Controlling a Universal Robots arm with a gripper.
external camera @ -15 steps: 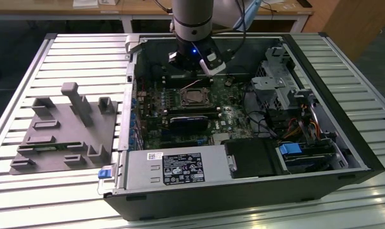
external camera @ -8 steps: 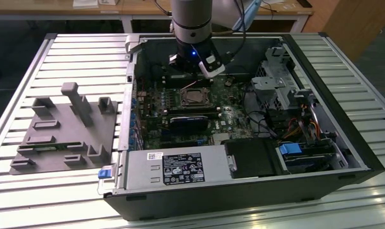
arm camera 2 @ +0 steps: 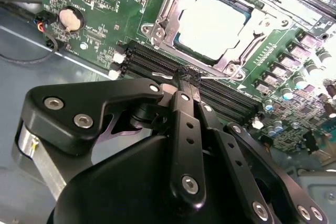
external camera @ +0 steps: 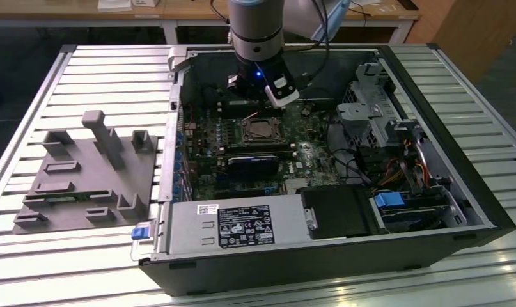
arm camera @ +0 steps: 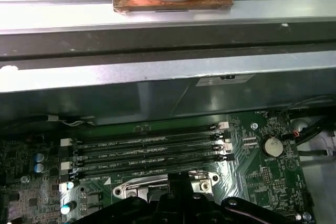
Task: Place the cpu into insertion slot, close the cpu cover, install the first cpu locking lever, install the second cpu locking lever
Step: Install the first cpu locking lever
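The cpu, a pale square chip, lies flat in the insertion slot on the green board. The cpu cover, a silvery frame, lies down around it. My gripper is shut, its black fingertips pressed together at the socket's edge beside the memory slots. A thin silvery lever rod runs right by the tips; whether they pinch it I cannot tell. In the exterior view the gripper hangs just behind the cpu. The first wrist view has the fingertips against the socket rim.
Long black memory slots flank the socket. A coin battery and black cables sit near the case wall. A black block, the power supply and a drive cage crowd the case. A grey fixture stands outside it.
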